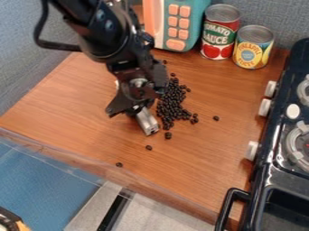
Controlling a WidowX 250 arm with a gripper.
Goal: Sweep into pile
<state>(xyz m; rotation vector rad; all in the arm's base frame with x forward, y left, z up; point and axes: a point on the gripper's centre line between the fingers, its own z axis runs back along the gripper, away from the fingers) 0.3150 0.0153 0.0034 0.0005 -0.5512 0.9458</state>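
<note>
At the near right stands a black toy stove (263, 180), beside the wooden tabletop (199, 180). Two stray beans (119, 164) lie on the near part of the wood. Beyond them, the black gripper (135, 108) hangs with its silver fingers closed and empty, just left of the dark bean pile (171, 104); more strays lie around it. At the back stand a yellow can (253, 48), a tomato can (219, 34) and a toy microwave (178, 22).
</note>
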